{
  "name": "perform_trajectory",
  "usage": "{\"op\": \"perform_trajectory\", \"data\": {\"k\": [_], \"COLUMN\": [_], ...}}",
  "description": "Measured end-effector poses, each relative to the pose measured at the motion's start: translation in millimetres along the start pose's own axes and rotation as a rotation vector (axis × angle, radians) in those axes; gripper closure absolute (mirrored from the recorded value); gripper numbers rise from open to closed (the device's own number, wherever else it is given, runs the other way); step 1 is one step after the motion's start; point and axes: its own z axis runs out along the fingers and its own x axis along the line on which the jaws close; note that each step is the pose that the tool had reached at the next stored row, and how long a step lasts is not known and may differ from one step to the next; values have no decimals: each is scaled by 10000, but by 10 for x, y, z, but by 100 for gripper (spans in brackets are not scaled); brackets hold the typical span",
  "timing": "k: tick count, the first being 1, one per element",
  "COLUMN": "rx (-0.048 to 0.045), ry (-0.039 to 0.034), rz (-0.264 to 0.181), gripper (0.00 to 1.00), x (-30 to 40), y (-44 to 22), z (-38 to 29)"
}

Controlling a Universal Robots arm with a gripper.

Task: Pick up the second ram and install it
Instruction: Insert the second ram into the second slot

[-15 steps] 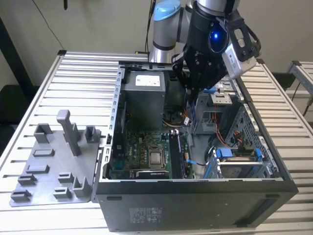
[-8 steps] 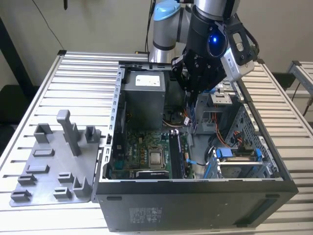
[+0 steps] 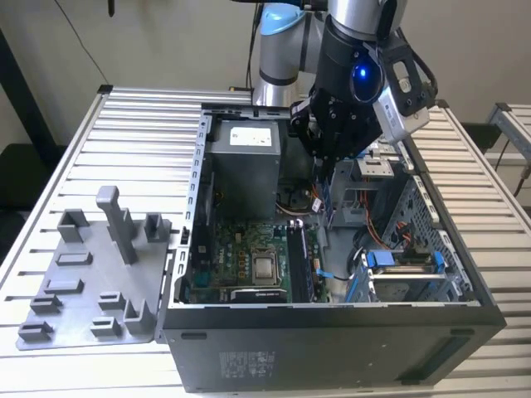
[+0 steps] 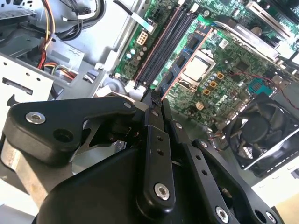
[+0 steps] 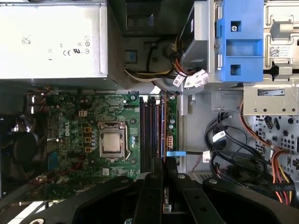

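Observation:
My gripper (image 3: pixel 325 170) hangs inside the open computer case (image 3: pixel 332 332), above the motherboard's memory slots (image 3: pixel 299 261). Its two black fingers (image 5: pixel 154 186) stand pressed close together, shut on a thin dark sliver seen edge-on, the second ram (image 5: pixel 164 193). In both wrist views the fingertips (image 4: pixel 156 95) point toward the long black memory slots (image 5: pixel 150 135) (image 4: pixel 163 46) beside the processor socket (image 5: pixel 112 142). The gripper is still well above the slots and not touching the board.
The grey power supply (image 3: pixel 242 166) fills the case's far corner. A blue drive caddy (image 5: pixel 240 42) and loose cables (image 5: pixel 224 149) lie beside the slots. A fan (image 4: pixel 266 135) sits near the socket. A grey fixture plate (image 3: pixel 91 274) with blocks lies at the exterior view's left.

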Motion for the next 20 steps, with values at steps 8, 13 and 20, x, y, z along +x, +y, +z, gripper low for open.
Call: {"op": "perform_trajectory", "data": {"k": [8,13,20], "rx": [11,32,127], "ry": [-30,-97,-161], "rz": [2,-3,-8], "gripper": [86,86,86], "x": [4,15,25], "y": [2,17,18], "z": [24,89,182]}}
